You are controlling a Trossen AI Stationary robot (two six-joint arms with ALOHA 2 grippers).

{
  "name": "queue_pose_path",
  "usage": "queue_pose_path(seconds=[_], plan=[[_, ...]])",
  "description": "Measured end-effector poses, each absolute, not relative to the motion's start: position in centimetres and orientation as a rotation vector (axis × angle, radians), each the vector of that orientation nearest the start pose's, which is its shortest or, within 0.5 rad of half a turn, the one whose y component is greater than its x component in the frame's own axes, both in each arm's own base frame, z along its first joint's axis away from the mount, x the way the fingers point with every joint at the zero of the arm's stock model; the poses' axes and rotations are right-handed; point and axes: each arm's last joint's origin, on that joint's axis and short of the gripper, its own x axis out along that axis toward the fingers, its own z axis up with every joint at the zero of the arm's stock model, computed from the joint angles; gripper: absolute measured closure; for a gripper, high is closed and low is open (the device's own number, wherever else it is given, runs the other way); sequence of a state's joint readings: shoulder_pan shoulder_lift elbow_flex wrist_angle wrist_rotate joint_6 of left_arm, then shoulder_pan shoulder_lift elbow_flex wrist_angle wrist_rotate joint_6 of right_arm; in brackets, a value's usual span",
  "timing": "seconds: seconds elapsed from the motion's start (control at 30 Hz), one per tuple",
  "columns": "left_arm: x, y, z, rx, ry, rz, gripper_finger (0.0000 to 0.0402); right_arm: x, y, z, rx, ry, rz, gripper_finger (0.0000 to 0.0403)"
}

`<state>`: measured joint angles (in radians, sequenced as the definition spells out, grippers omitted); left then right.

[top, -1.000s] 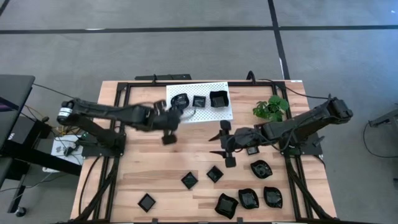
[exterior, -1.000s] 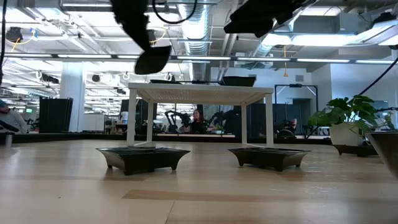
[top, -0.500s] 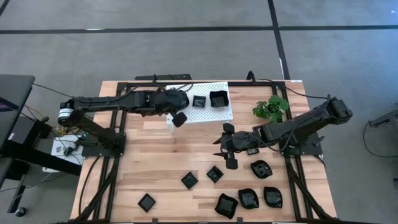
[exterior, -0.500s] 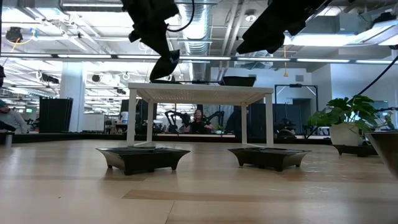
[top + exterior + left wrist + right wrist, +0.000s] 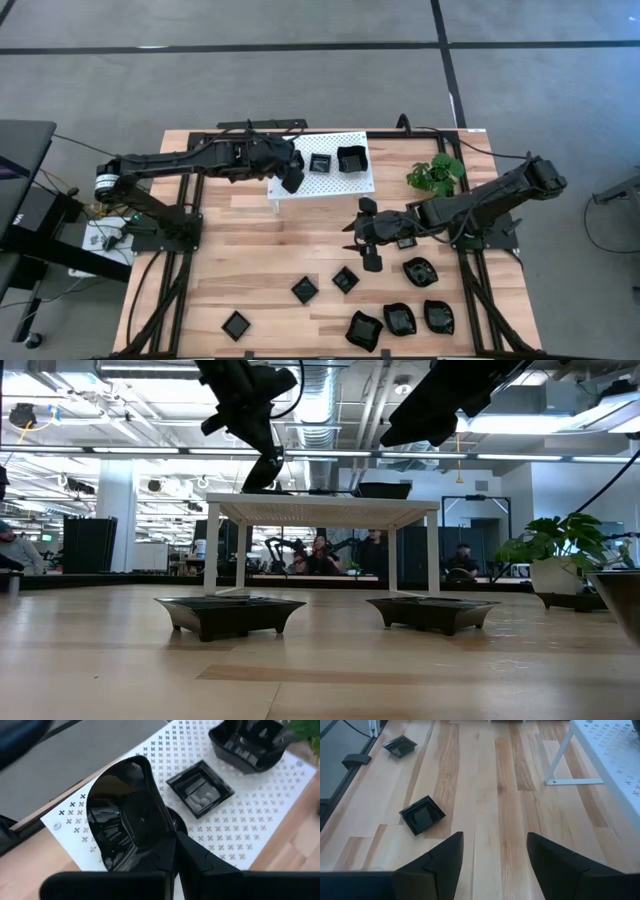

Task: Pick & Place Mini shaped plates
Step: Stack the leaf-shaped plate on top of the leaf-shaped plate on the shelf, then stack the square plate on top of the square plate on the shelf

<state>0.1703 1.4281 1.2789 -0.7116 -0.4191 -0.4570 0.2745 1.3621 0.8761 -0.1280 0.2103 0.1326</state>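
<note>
**A:** What is clamped in the left fingers (image 5: 181,851), and how is it expected to handle?

**B:** A wavy plate (image 5: 125,815) is pinched by its rim and held tilted just above the rack (image 5: 240,830). It is judged light and stiff, but glossy, so slipping is likely under a thin pinch. Chipping is also possible if it is dropped on the rack. The rim is taken as the only sensible hold, with one finger inside the lip and one outside.

**A:** What is counted, outward from those fingers?

**B:** One plate is held. A dark rounded piece is glimpsed directly beneath it, and whether that is another plate cannot be told. Just beyond, a small square plate (image 5: 199,794) is seen on the rack. Farther along, a deeper square one (image 5: 250,740) is seen.

**A:** And the right fingers (image 5: 358,235)?

**B:** They are about half open with nothing between them, and are held above the counter (image 5: 250,260). Ahead of them, three small square plates (image 5: 345,279) (image 5: 305,290) (image 5: 236,324) are counted. To their side, four wavy ones (image 5: 419,271) (image 5: 400,319) (image 5: 438,316) (image 5: 363,330) are counted. Another may be hidden under that arm.
</note>
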Motion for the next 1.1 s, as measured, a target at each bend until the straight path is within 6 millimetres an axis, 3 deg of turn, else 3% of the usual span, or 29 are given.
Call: queue_pose_path(seconds=[0.77, 1.1], plan=[[29.46, 6.01, 31.03, -0.386, 0.69, 0.706, 0.0388, 27.92, 7.24, 24.48, -0.02, 0.601, 0.023, 0.0189], [29.51, 6.03, 30.95, -0.402, 0.686, 0.716, 0.0342, 27.93, 7.24, 24.49, -0.019, 0.6, 0.023, 0.0189]])
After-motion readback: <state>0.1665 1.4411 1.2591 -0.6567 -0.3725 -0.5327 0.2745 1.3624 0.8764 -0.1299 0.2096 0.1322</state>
